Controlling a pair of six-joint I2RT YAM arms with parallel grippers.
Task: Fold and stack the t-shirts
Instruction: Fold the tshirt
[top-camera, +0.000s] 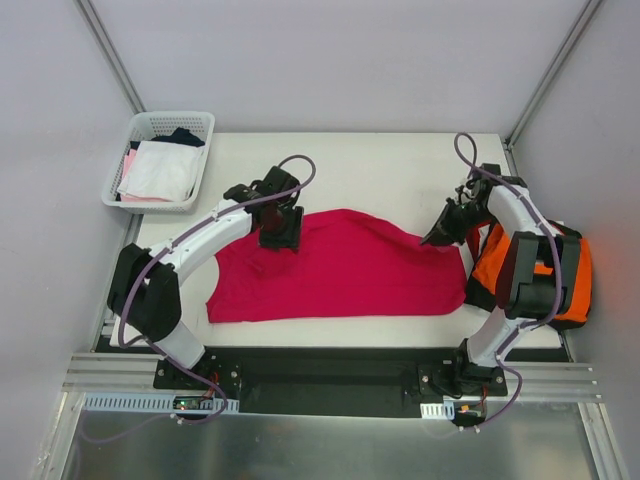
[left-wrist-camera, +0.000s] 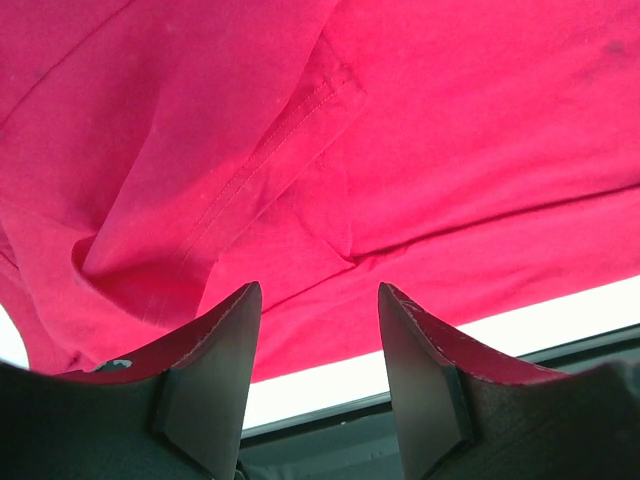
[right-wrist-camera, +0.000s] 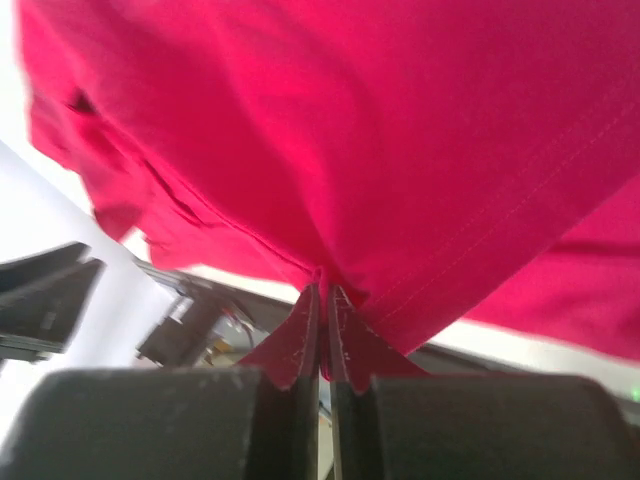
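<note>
Basket (top-camera: 170, 116) sits far-left, orange shirt (top-camera: 489, 263) far-right; right hand (right-wrist-camera: 322, 290) pinches crimson shirt (top-camera: 350, 275), left hand (left-wrist-camera: 320, 300) spread above it.

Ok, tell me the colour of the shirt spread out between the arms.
Plain crimson-magenta t-shirt, clearest in the top external view.

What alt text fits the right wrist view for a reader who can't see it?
The right arm's dark jaws are pinched shut on a fold of the crimson-magenta cloth t-shirt, which fills most of the frame. A stitched hem runs diagonally at right; blurred dark hardware shows lower left.
</note>
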